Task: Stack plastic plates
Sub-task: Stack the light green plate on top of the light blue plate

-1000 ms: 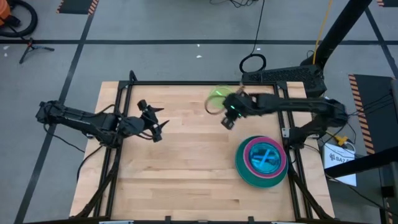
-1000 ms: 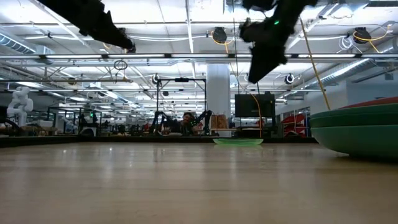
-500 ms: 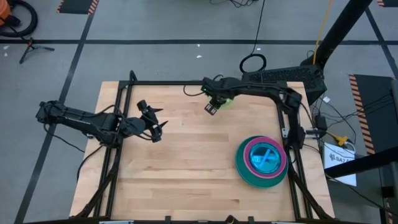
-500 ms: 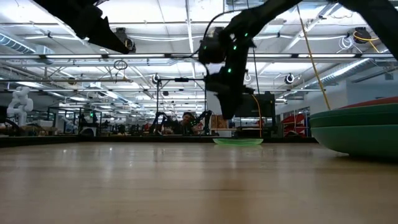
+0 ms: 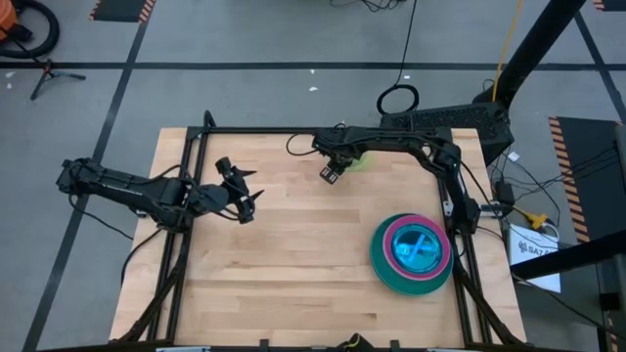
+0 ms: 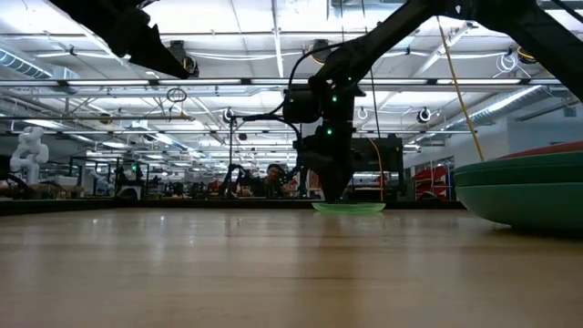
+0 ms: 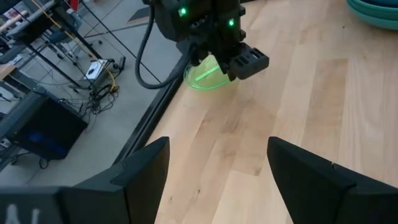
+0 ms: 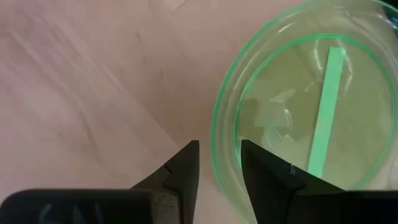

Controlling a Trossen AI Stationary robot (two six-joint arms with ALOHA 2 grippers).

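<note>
A: Biggest first — table, wood top, dark frame around it.

B: Plates?

A: A stack of plates sits near the right edge — teal on the bottom, pink above, blue on top. One small lime plate lies flat at the far edge, well apart from the stack.

B: Right gripper?

A: The right gripper is low over the lime plate's near rim, fingers a little apart, one on either side of the rim. Can't tell if they're pinching it or just straddling it.

B: Left?

A: The left gripper hangs over the left side of the table, fingers spread wide, holding nothing.
</note>
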